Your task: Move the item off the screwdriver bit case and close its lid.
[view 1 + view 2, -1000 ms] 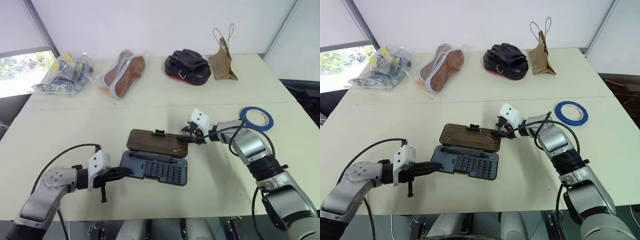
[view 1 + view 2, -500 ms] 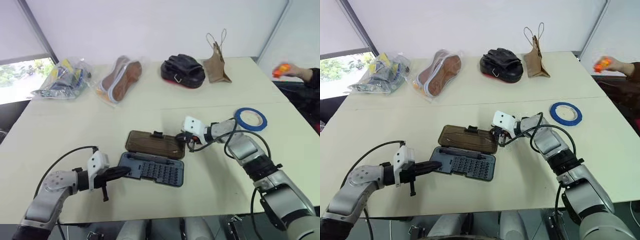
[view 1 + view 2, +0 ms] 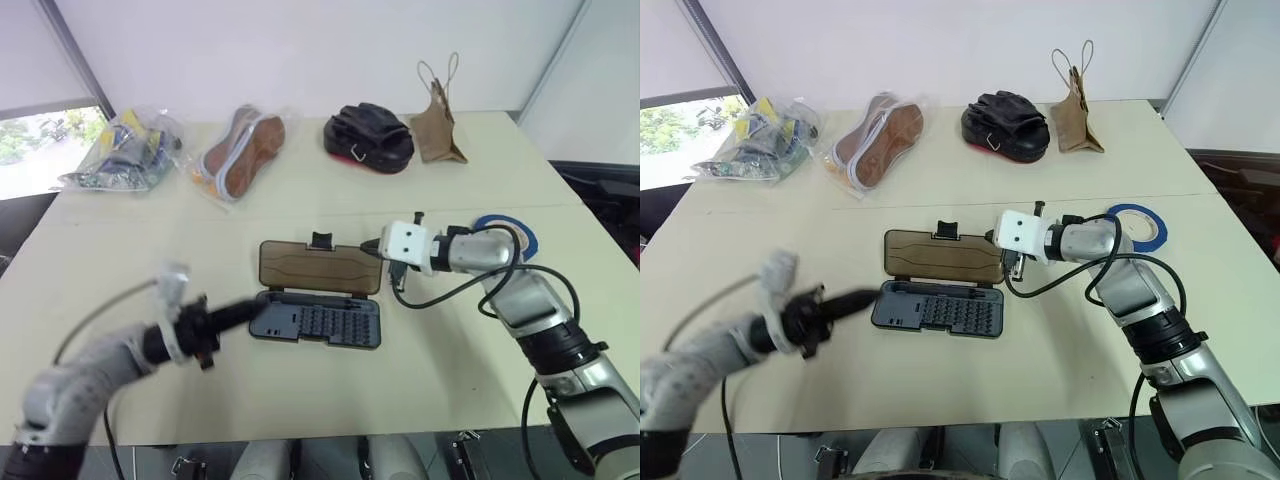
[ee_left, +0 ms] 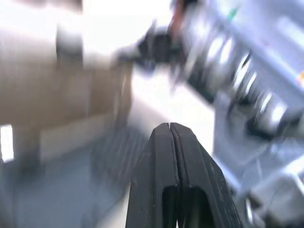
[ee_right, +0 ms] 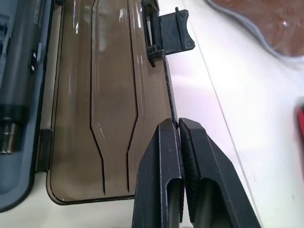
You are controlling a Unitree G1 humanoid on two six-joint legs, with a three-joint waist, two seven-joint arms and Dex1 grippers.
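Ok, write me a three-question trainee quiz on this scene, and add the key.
1. True or false: the lid of the bit case is closed.
2. In the left wrist view, are the left gripper's fingers open or shut?
3. The right gripper is: A) at the lid's edge B) inside the case's base C) raised high above the table.

Key: 1 false, the lid lies open and flat on the table; 2 shut; 3 A.
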